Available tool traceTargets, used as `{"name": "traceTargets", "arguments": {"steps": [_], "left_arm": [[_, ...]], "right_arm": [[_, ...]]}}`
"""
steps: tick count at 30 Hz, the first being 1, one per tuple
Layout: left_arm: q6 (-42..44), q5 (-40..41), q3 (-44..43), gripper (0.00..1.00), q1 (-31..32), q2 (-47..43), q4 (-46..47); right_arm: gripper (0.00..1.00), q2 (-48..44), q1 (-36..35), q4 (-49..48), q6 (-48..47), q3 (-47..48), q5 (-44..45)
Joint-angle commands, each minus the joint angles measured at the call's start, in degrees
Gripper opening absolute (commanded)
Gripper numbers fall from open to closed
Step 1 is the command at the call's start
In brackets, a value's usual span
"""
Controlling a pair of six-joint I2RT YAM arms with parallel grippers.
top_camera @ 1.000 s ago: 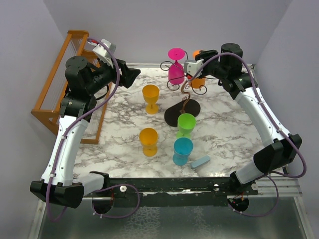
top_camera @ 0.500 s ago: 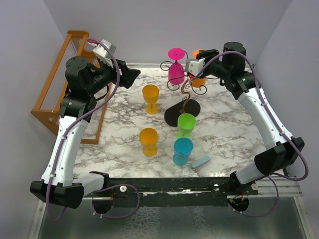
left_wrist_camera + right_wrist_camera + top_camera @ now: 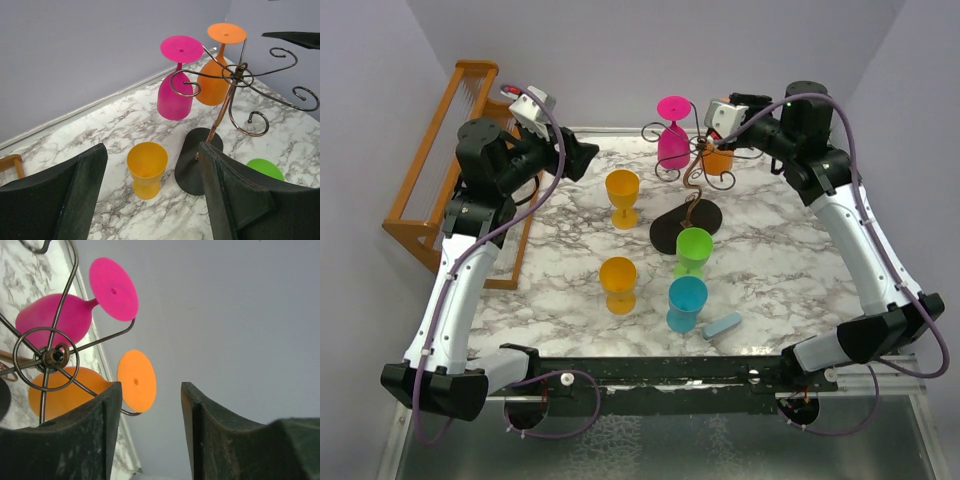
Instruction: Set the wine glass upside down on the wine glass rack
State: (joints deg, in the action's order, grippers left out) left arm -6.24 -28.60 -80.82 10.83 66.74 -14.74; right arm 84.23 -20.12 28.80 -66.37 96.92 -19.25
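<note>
The right hand [image 3: 150, 390] is spread, its two dark fingers [image 3: 85, 435] apart with nothing pinched between them. Just beyond the left finger's tip sits the round foot of the orange wine glass [image 3: 136, 381]. That glass hangs upside down in the wine glass rack [image 3: 235, 75], foot uppermost and bowl pointing down, its stem caught in one of the curled wire arms. Beside it on a neighbouring arm a pink wine glass [image 3: 175, 97] hangs the same way. The rack's twisted stem runs down to a flat black oval base [image 3: 685, 228] on the marbled surface [image 3: 780, 260].

The left hand [image 3: 588, 158] hovers at the far left of the surface, also spread wide and holding nothing, pointed toward the rack. Standing upright on the surface are two yellow goblets [image 3: 622, 195] [image 3: 618, 280], a green cup [image 3: 694, 250] and a cyan cup [image 3: 687, 303], with a small pale blue piece [image 3: 723, 325] lying near the front edge. A wooden rack [image 3: 430, 180] stands off the left side.
</note>
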Motion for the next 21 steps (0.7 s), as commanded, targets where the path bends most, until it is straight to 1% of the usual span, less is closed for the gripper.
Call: {"name": "traceTargets", "arguments": {"steps": [1, 3, 5, 8, 9, 11, 12, 17, 21], "left_arm": [[1.73, 3.32, 0.89, 0.76, -0.28, -0.12, 0.84], [1.43, 3.80, 1.76, 0.79, -0.28, 0.41, 1.48], [0.69, 4.79, 2.73, 0.84, -0.29, 1.19, 2.10], [-0.32, 5.40, 2.96, 0.88, -0.31, 2.91, 3.05], [-0.67, 5.27, 2.95, 0.88, -0.29, 3.61, 3.57], [-1.51, 5.15, 4.57, 0.89, -0.25, 4.99, 4.75], [-1.62, 5.24, 4.73, 0.90, -0.20, 5.72, 5.27], [-0.19, 6.24, 4.00, 0.92, 0.04, 10.81, 5.63], [1.77, 8.19, 3.48, 0.91, 0.94, 15.28, 5.31]], "right_arm": [[0.58, -5.02, 0.26, -4.55, 16.16, 0.72, 5.06], [0.63, -7.19, 0.29, -5.03, 20.63, 0.04, 5.88], [0.68, -9.51, 0.26, -5.06, 23.95, -1.04, 6.73], [0.77, -12.82, 0.26, -4.86, 27.39, -3.23, 9.41], [0.83, -14.01, 0.27, -4.83, 28.15, -4.34, 10.61], [0.96, -16.07, 0.27, -4.51, 29.26, -6.92, 12.36], [1.00, -17.06, 0.26, -4.24, 29.78, -8.71, 13.17], [1.00, -21.99, 0.26, -4.51, 35.13, -13.04, 15.93], [1.00, -23.70, 0.67, -0.36, 36.28, -12.22, 13.04]]}}
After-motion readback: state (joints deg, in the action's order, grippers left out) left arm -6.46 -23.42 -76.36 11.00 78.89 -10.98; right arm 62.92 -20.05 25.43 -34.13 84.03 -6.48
